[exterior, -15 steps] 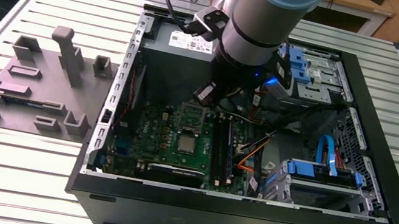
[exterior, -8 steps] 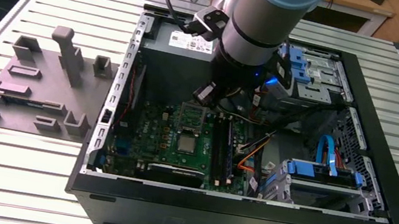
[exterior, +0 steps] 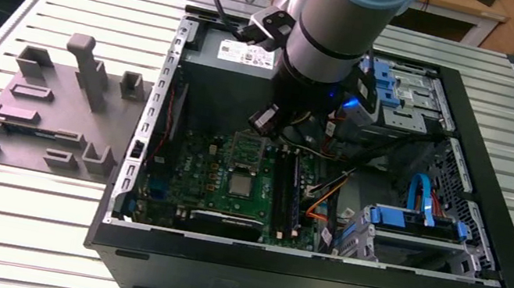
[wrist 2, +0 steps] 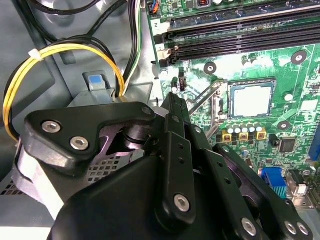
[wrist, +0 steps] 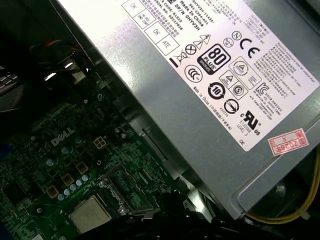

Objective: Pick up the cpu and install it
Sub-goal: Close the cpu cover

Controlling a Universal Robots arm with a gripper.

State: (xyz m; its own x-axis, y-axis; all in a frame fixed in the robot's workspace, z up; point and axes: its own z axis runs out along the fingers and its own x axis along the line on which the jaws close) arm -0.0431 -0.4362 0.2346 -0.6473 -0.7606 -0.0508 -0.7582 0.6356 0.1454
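One arm, mine, reaches down into the open computer case (exterior: 502, 195), which lies on its side on a slatted metal table (exterior: 10, 227); my gripper (wrist 2: 172, 100) hangs over the green motherboard (exterior: 219, 177), close to the grey power-supply box (wrist: 200, 75). In the second wrist view my black fingers (wrist 2: 175, 130) appear pressed together with nothing between them (clenched on no load, as far as that view allows).

The cpu (exterior: 243, 183) sits in its socket on the motherboard, silver top facing up; it shows also in the second wrist view (wrist 2: 251, 100) and in the first wrist view (wrist: 90, 215). I am not touching it; my fingertips stand apart from it, nearer the power-supply box than the socket. The metal socket frame (wrist 2: 212, 102) is swung up beside the cpu, its lever raised; the chip lies uncovered.

Relative to the cpu: black memory slots (wrist 2: 240, 40) run just beside it, on the side towards the exterior view's right; a row of small yellow-topped components (wrist 2: 243, 135) lies near its edge; yellow and black cables (wrist 2: 65, 50) loop well apart from it, beside the power-supply box.

Outside the case, towards the exterior view's left, a mauve-grey plastic tray (exterior: 40, 114) with raised blocks rests on the table, well apart from the cpu.
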